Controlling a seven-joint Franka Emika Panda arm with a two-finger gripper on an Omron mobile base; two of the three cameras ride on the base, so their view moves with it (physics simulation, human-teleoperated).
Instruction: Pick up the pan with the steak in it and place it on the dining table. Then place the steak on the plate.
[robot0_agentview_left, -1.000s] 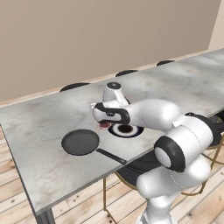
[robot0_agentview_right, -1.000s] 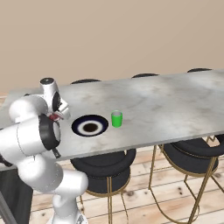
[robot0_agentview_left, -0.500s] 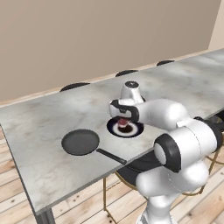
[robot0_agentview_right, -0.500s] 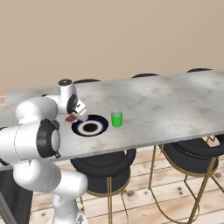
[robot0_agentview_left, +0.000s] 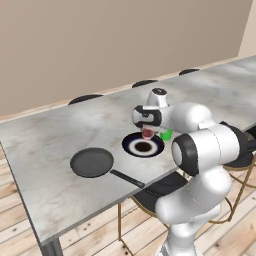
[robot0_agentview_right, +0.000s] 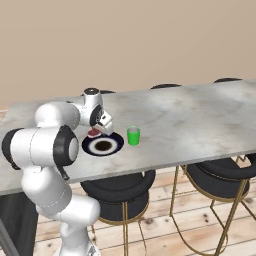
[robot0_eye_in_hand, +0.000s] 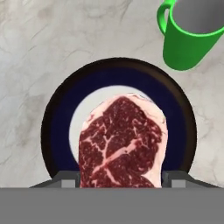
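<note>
The steak (robot0_eye_in_hand: 122, 142) is held between the fingers of the end effector (robot0_agentview_left: 148, 134) and is suspended above the plate (robot0_agentview_left: 143, 145) — in the hand view the marbled red meat is seen in front of the plate's white centre, with the dark navy rim ringed around it. In the left base view the steak (robot0_agentview_left: 147, 133) is seen as a small reddish chunk just under the end effector, above the far edge of the plate; whether it touches the plate cannot be told. The plate (robot0_agentview_right: 102, 145) is set on the marble counter (robot0_agentview_left: 60, 135), near its front edge.

The pan (robot0_agentview_left: 92, 162) is laid flat on the same counter, well apart from the plate on the arm's left side, and no meat is seen in it. Its long thin handle (robot0_agentview_left: 127, 179) is pointed toward the counter's front edge.

A green mug (robot0_agentview_right: 133, 136) is stood upright just beside the plate — on the side away from the pan. Black round stools (robot0_agentview_right: 119, 186) with thin gold legs are tucked under the counter.
</note>
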